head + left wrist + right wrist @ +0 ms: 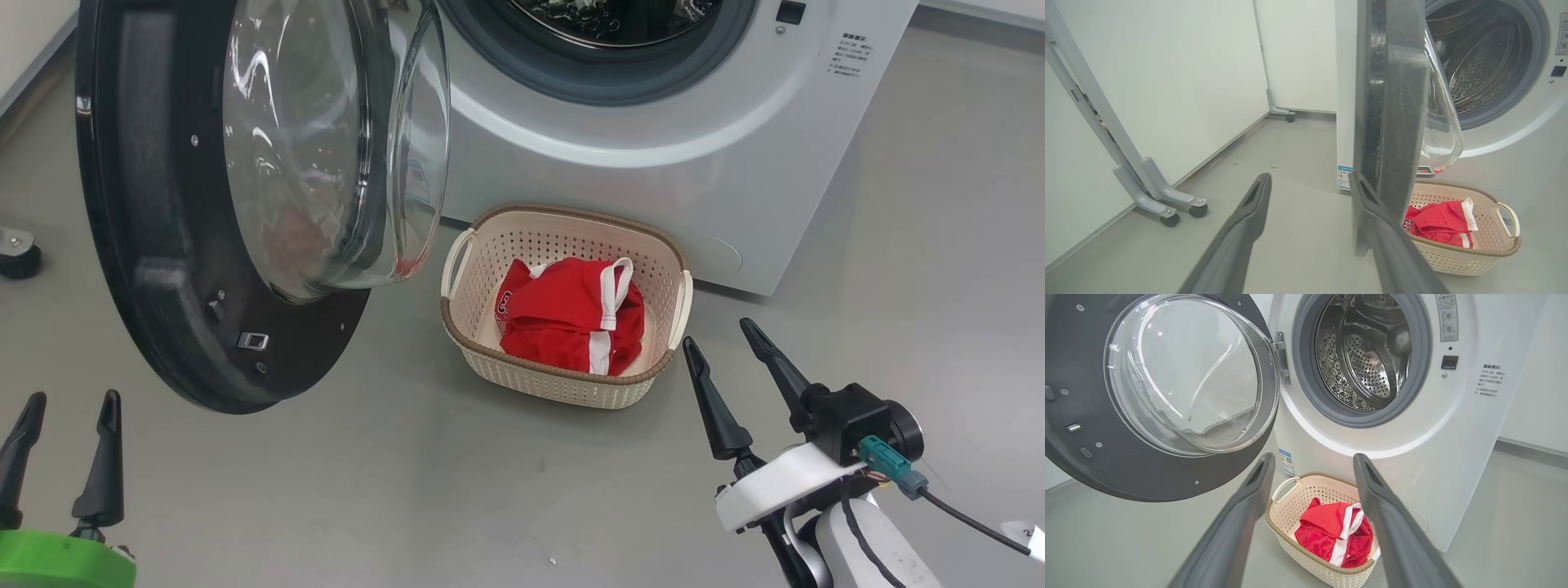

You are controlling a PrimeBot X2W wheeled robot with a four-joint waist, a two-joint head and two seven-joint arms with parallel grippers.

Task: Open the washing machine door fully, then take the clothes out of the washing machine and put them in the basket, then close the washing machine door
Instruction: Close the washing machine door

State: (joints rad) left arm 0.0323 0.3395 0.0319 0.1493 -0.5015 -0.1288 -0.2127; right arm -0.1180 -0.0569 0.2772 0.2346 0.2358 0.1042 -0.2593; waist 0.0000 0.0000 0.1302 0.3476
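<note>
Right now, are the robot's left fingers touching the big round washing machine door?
Apart. In the head view, bare grey floor shows between the left fingers and the washing machine door; the fingers are spread and hold nothing.

**Open door narrows the left side**

The washing machine door (155, 245) stands swung out on the left, its edge close before the left gripper (73, 395). The washing machine (718, 147) drum mouth is unobstructed. Grey floor (457, 490) gives passage around the basket (563, 214), which sits just before the machine.
</note>
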